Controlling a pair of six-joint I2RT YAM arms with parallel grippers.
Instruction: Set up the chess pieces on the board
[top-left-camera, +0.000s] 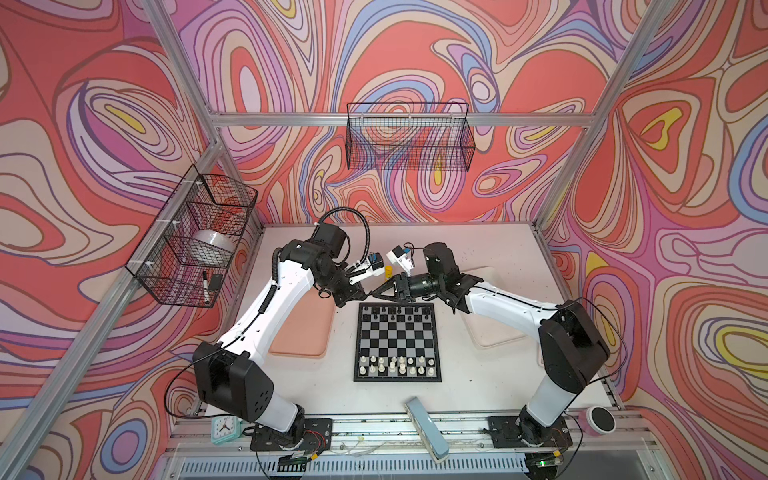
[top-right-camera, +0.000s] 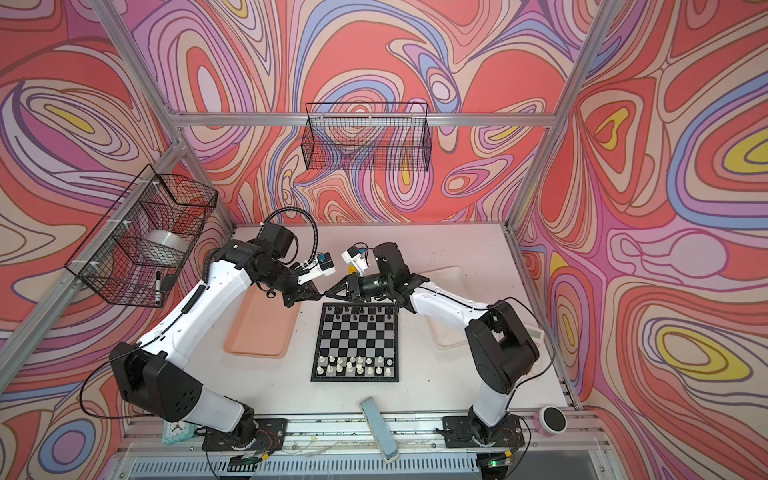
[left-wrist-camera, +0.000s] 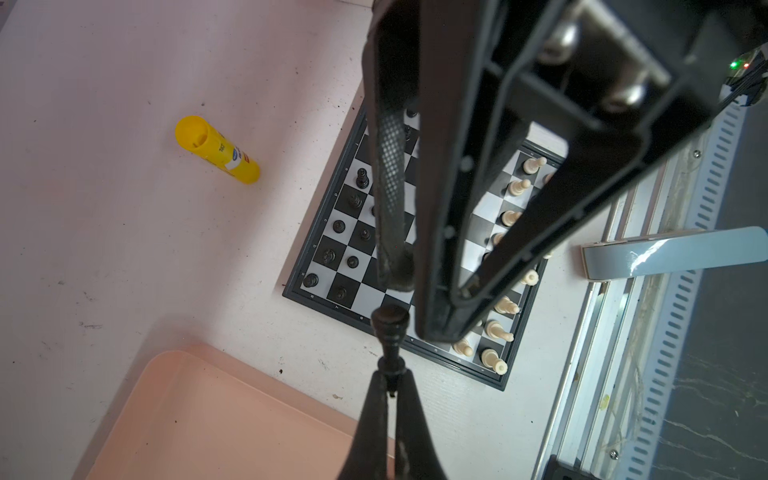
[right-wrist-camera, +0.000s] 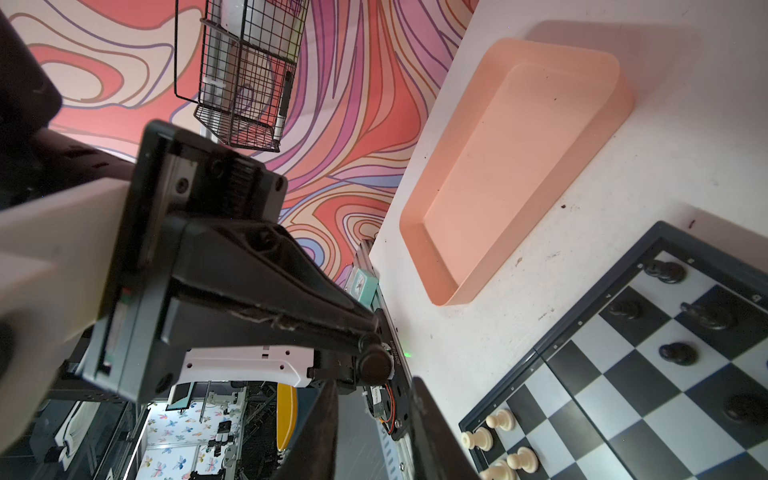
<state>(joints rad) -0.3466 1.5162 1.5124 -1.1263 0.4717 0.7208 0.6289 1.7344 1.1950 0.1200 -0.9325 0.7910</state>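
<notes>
While the L gripper (left-wrist-camera: 390, 386) is clamped shut on a black piece (left-wrist-camera: 390, 332), pinching its thin top so the round base points away from the fingers, the R gripper (top-left-camera: 375, 294) faces it tip to tip w/ jaws apart, holding nothing. One R finger (left-wrist-camera: 392, 232) ends just beside the held piece's base; can't tell if they touch. In both top views the 2 tips meet just past the board's far edge, nr its left corner.

The board (top-left-camera: 397, 337) lies flat mid-table, between a pink tray (top-left-camera: 299, 332) on the left and a white tray (top-left-camera: 490, 332) on the right, touching neither. Black pieces (top-left-camera: 395, 312) stand on the 2 far rows, white pieces (top-left-camera: 395, 365) on the 2 near rows; middle rows bare. White ranks look a bit uneven, w/ all squares filled. Black ranks are too dark in the top views to count, but the L wrist view shows 8 or so upright on that end.

A yellow glue stick (left-wrist-camera: 218, 149) stands upright on the table beyond the far edge, apart from the board.
</notes>
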